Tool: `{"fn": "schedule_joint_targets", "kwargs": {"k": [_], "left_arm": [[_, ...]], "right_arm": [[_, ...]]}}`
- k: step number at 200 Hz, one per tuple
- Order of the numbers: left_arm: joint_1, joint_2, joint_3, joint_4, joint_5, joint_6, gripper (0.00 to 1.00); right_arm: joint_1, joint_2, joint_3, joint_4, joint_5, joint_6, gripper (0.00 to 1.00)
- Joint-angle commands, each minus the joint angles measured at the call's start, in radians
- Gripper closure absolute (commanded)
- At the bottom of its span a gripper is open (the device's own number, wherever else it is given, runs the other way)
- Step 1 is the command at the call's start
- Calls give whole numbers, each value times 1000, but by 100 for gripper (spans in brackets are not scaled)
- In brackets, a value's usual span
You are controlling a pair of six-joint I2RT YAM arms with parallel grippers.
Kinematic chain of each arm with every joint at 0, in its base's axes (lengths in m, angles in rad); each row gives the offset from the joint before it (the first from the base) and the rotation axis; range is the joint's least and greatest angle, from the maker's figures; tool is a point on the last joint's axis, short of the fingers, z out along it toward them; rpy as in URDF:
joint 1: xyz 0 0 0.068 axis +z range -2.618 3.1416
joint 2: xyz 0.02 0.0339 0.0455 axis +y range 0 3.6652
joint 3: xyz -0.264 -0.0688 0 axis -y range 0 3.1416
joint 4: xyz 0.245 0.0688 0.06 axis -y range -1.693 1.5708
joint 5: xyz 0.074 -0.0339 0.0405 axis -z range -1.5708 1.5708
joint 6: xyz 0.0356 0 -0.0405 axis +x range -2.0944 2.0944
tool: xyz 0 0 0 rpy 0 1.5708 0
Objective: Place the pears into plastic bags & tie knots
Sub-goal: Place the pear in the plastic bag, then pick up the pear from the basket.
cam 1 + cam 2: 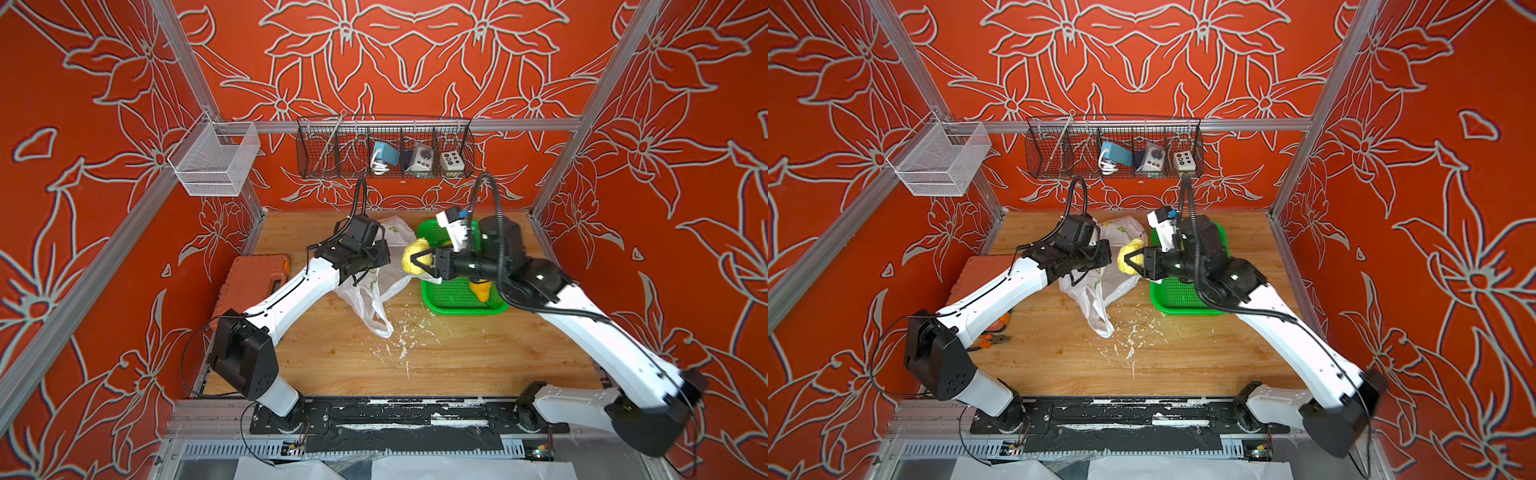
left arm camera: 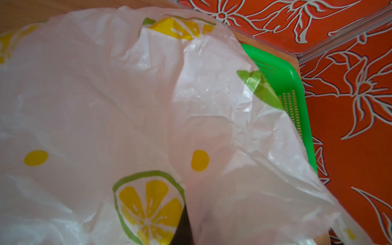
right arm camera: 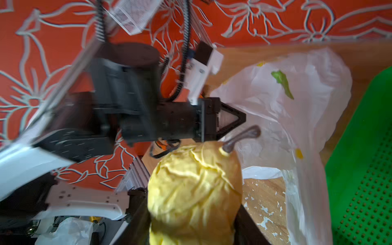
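Observation:
My right gripper (image 1: 417, 260) is shut on a bright yellow pear (image 1: 420, 254), held in the air between the green tray and the bag; in the right wrist view the pear (image 3: 195, 186) fills the space between the jaws, brown stem up. An orange-yellow pear (image 1: 480, 290) lies in the tray under the right arm. The white plastic bag (image 1: 374, 299) with citrus prints lies crumpled on the table, and my left gripper (image 1: 376, 258) is shut on its upper edge, lifting it. In the left wrist view the bag (image 2: 127, 95) covers nearly everything and hides the jaws.
The green mesh tray (image 1: 457, 305) stands at the right back of the table. An orange tool case (image 1: 253, 278) lies at the left, with pliers (image 1: 992, 338) in front of it. White flakes (image 1: 401, 338) litter the wood. Wire baskets (image 1: 386, 147) hang on the back wall.

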Motion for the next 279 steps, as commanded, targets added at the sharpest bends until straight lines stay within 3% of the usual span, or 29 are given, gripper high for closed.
{"fn": "schedule_joint_targets", "kwargs": {"k": [1, 33, 51, 79, 108, 136, 167, 185, 201, 238, 279], "left_arm": [[4, -38, 8, 6, 43, -51, 100], [4, -98, -40, 27, 84, -113, 100], [4, -122, -71, 47, 116, -147, 100], [4, -141, -118, 86, 141, -189, 100], [4, -121, -120, 93, 125, -183, 100], [8, -111, -124, 100, 90, -172, 100], [17, -99, -125, 95, 54, -144, 100], [19, -97, -127, 85, 38, -122, 100], [22, -97, -132, 79, 22, -106, 100], [22, -110, -146, 92, 18, -91, 100], [22, -127, -165, 96, 18, -85, 100]], "right_arm": [[8, 98, -13, 76, 25, 7, 89], [9, 213, -9, 88, 104, -26, 89], [8, 271, 0, 112, 111, -19, 84], [12, 370, 79, 89, 77, -42, 46], [11, 382, 148, -7, 26, -123, 29], [-29, 297, 156, -97, -87, -169, 28], [-146, 88, 90, -121, -156, -124, 30], [-258, -10, 37, -106, -99, -71, 29], [-332, -34, -3, -115, 58, -52, 24], [-404, 250, 61, -164, 298, -61, 19], [-412, 628, 313, -209, 380, -137, 20]]}}
